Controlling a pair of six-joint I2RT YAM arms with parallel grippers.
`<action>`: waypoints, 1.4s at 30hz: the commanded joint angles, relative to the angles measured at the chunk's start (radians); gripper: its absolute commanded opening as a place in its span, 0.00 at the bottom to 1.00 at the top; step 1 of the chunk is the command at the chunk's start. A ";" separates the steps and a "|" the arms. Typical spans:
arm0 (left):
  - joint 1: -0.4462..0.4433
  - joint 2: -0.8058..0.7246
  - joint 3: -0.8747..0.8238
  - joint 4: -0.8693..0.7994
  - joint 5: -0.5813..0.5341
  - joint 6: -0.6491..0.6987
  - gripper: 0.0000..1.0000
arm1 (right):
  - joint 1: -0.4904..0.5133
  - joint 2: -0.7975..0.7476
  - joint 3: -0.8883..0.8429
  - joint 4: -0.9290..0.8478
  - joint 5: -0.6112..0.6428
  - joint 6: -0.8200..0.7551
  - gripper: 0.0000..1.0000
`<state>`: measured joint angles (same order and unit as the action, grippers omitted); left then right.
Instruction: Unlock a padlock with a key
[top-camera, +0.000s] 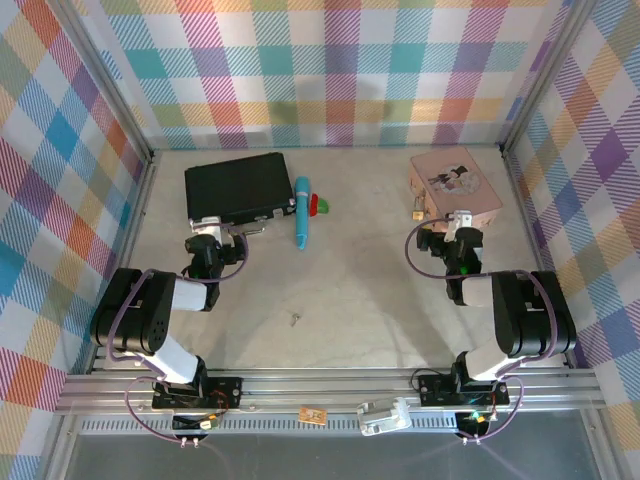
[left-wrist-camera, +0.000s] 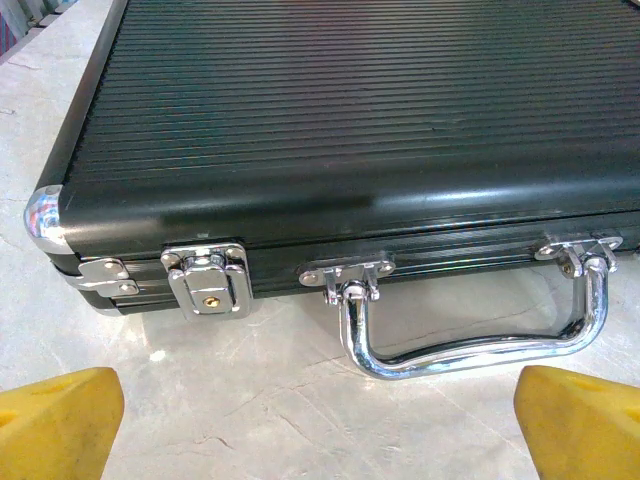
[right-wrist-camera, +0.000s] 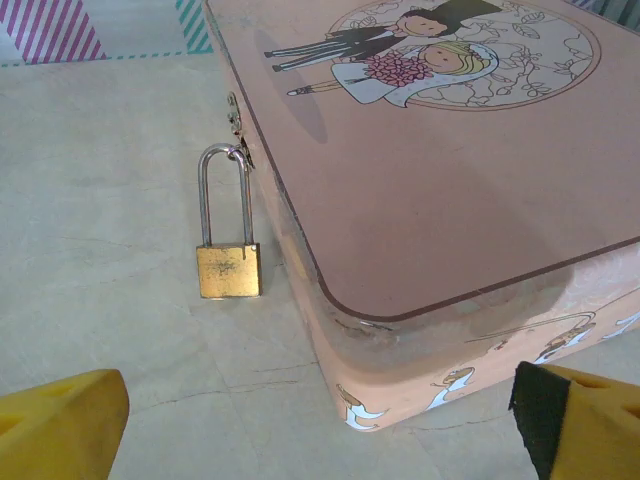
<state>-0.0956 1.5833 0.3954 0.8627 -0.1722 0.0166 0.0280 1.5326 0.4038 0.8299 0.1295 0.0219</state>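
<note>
The padlock (right-wrist-camera: 229, 268) is hooked through the hasp of the pink tin (right-wrist-camera: 440, 200) at the upper right of the overhead view. The right gripper (right-wrist-camera: 318, 415) is just below it, fingers wide. The key (top-camera: 295, 319) lies alone on the table (top-camera: 370, 290), lower centre. The left gripper (left-wrist-camera: 320, 425), also spread wide, faces the black case (left-wrist-camera: 350, 120).

- The padlock (right-wrist-camera: 229, 270) is a small brass-gold block with a thin silvery shackle (right-wrist-camera: 203, 195); I see the shackle shut and hooked through the hasp (right-wrist-camera: 236, 125) on the side of the pink tin (right-wrist-camera: 430, 200); the lock stands close to upright, its body low against the surface (right-wrist-camera: 100, 260), just beside the tin's wall
- The key (top-camera: 295, 319) is a tiny silver-grey sliver lying flat on the open surface, about midway between my two arms; it is well apart from the padlock; too small for me to tell which way it points
</note>
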 joint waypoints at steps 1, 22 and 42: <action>0.011 -0.004 0.019 -0.008 0.017 0.008 1.00 | 0.003 0.000 -0.003 0.018 -0.014 0.010 0.99; 0.013 -0.003 0.020 -0.010 0.018 0.008 1.00 | 0.001 0.001 0.000 0.015 -0.015 0.012 0.99; -0.004 -0.280 0.213 -0.541 -0.224 -0.151 1.00 | 0.001 -0.356 0.251 -0.787 0.182 0.253 0.99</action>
<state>-0.0971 1.3773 0.4774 0.5747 -0.2619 -0.0223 0.0280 1.2407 0.5617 0.3511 0.2432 0.1440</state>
